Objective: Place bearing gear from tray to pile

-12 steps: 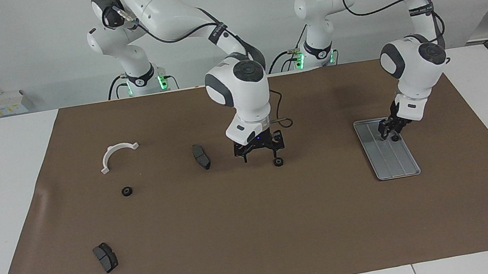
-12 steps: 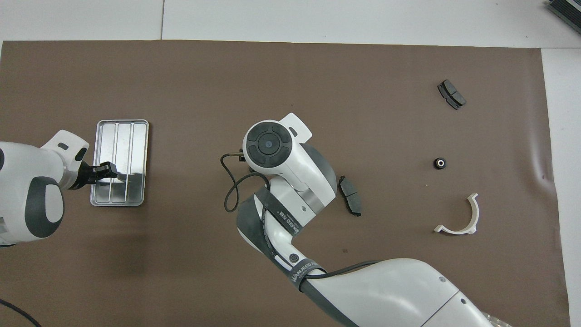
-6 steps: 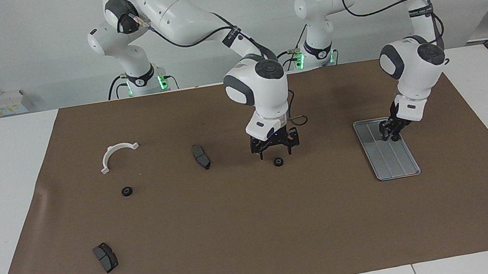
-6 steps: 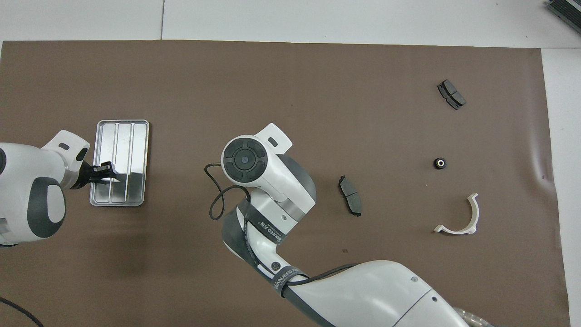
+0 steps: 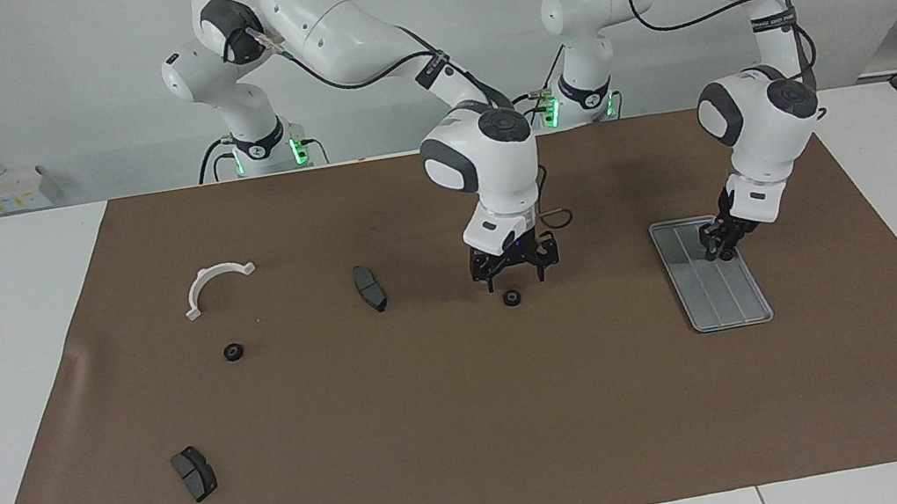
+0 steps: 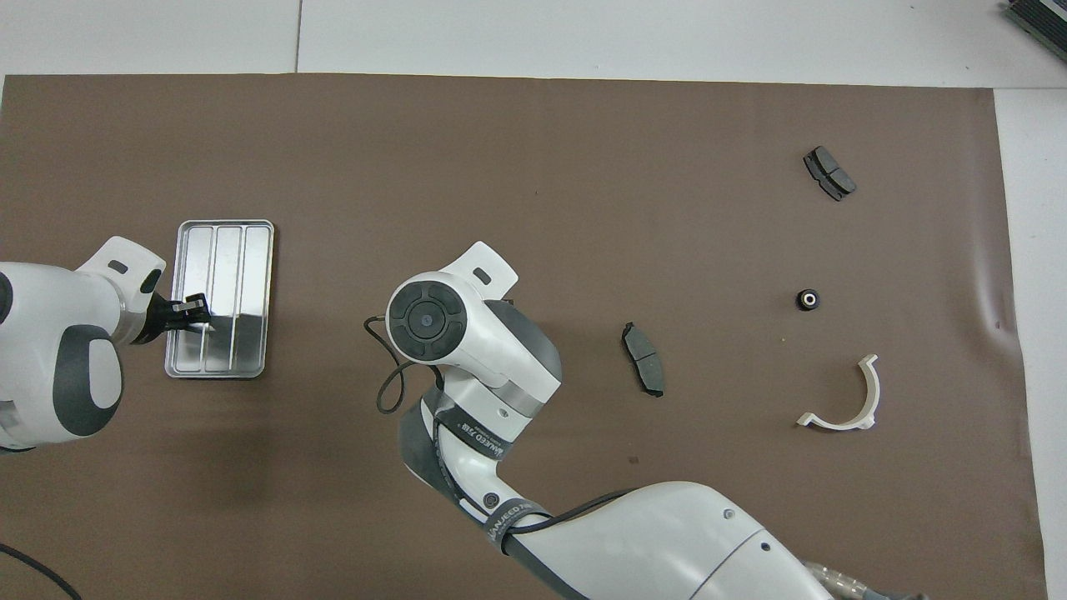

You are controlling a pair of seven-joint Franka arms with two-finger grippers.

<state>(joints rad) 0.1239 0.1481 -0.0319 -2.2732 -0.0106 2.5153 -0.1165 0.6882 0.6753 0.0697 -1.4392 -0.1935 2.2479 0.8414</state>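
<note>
On the brown mat (image 5: pixel 474 426), the left gripper (image 5: pixel 720 249) sits low in the tray (image 5: pixel 728 308); its grip cannot be told. The right gripper (image 5: pixel 515 270), spread wide, has drifted trayward over a bearing gear (image 5: pixel 511 298) lying well apart from the tray, probably about to be grasped.

Hidden and unclear parts

In the overhead view the right arm's white wrist hid the right gripper (image 5: pixel 514 270) and the small black round bearing gear (image 5: pixel 511 298) beneath it.

Robotics lab, 2 white arms (image 5: pixel 343 19), paper-covered table (image 5: pixel 474 426)
</note>
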